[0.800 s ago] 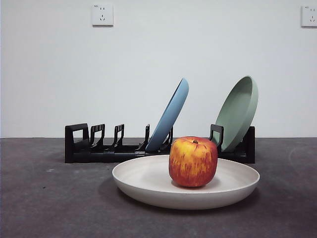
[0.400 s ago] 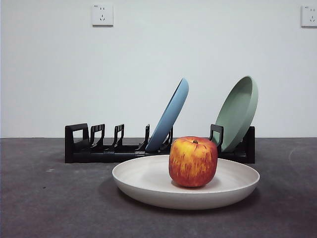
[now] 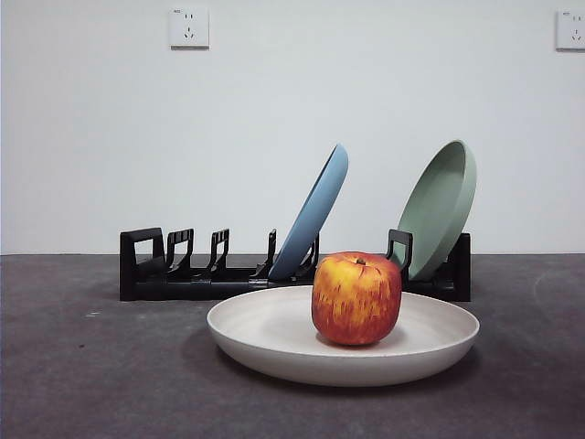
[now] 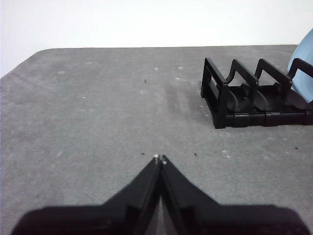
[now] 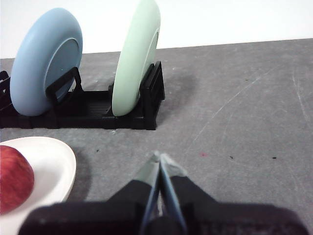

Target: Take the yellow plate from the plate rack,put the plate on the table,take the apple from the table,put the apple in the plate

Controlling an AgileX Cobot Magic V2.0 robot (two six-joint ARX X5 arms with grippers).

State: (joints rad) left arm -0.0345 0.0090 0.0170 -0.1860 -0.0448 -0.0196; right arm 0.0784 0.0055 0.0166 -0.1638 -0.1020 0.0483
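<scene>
The yellow plate [image 3: 274, 334] lies flat on the table [image 3: 82, 375] in front of the plate rack [image 3: 146, 274]. The apple [image 3: 356, 298] stands upright in the plate, right of its middle. The right wrist view catches the plate's rim [image 5: 61, 164] and part of the apple [image 5: 13, 178]. My right gripper [image 5: 160, 159] hangs shut and holds nothing, over bare table to the right of the plate. Off the handle end of the rack [image 4: 220, 98], my left gripper [image 4: 159, 159] is shut on nothing. Neither gripper shows in the front view.
A blue plate [image 3: 315, 212] and a pale green plate [image 3: 439, 208] lean in the rack's slots. Both appear in the right wrist view, blue plate [image 5: 44, 61] and green plate [image 5: 137, 56]. The table's far edge meets a white wall.
</scene>
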